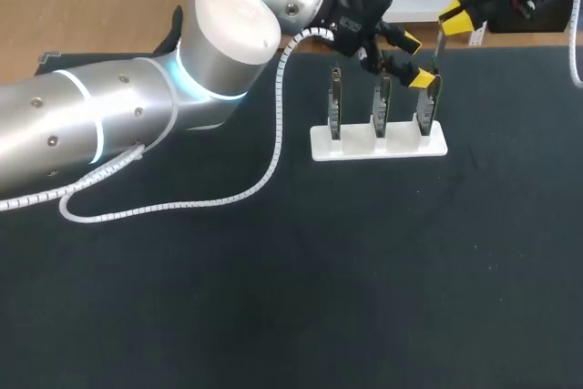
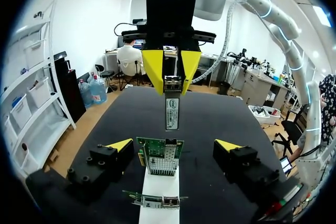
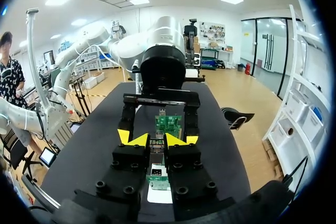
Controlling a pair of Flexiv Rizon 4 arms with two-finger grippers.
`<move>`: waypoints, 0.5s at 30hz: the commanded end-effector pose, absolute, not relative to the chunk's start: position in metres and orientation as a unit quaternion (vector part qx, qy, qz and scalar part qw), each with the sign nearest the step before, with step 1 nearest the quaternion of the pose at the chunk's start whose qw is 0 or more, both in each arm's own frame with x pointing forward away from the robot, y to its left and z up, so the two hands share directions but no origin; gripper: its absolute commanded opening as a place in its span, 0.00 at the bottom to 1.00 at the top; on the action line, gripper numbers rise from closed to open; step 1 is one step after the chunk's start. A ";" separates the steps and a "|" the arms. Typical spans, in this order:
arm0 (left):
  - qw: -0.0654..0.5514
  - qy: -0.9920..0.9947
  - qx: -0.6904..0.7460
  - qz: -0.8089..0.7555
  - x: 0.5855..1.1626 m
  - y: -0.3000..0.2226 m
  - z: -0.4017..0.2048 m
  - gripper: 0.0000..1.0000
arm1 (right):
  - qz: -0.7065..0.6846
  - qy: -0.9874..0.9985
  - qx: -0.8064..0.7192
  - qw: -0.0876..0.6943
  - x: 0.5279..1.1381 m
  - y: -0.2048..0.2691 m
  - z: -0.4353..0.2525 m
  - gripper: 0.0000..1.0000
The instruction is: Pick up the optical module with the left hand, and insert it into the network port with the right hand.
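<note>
Left wrist view, with head view for placement. The slim, silver metal-cased optical module hangs upright. Its upper end is pinched between the two yellow tips of the black right gripper. Its lower end is free, just above the small metal-caged network port on the top edge of a green, upright network card; module and port are apart. The card stands in the right-hand slot of a white plastic stand at the far side of the black cloth tabletop. Two more cards fill the slots to its left. The left gripper is spread wide, one finger on each side of the right-hand card and apparently clear of it.

Handling, as judged: the module looks light and rigid, with smooth flanks that may slide under a loose pinch. Its lower connector end is the delicate part. Hold is best kept on the broad side faces near the upper end, leaving the lower length bare for entry.
</note>
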State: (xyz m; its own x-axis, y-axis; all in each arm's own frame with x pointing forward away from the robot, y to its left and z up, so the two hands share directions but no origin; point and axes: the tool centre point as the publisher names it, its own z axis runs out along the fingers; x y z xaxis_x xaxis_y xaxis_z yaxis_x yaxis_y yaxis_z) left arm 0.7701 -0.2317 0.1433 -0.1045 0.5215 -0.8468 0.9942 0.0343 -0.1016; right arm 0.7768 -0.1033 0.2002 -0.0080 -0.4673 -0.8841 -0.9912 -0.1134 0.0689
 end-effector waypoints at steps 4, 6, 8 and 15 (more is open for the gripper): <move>0.316 0.645 0.589 -0.370 0.772 -0.233 0.144 1.00 | 0.411 0.581 -0.628 0.315 0.779 -0.103 0.194 0.00; 0.316 0.645 0.589 -0.370 0.772 -0.233 0.144 1.00 | 0.410 0.583 -0.628 0.312 0.779 -0.103 0.192 0.00; 0.316 0.645 0.589 -0.370 0.772 -0.233 0.144 1.00 | 0.410 0.584 -0.628 0.312 0.778 -0.103 0.191 0.00; 0.316 0.645 0.589 -0.370 0.772 -0.233 0.144 1.00 | 0.404 0.585 -0.633 0.307 0.772 -0.102 0.186 0.00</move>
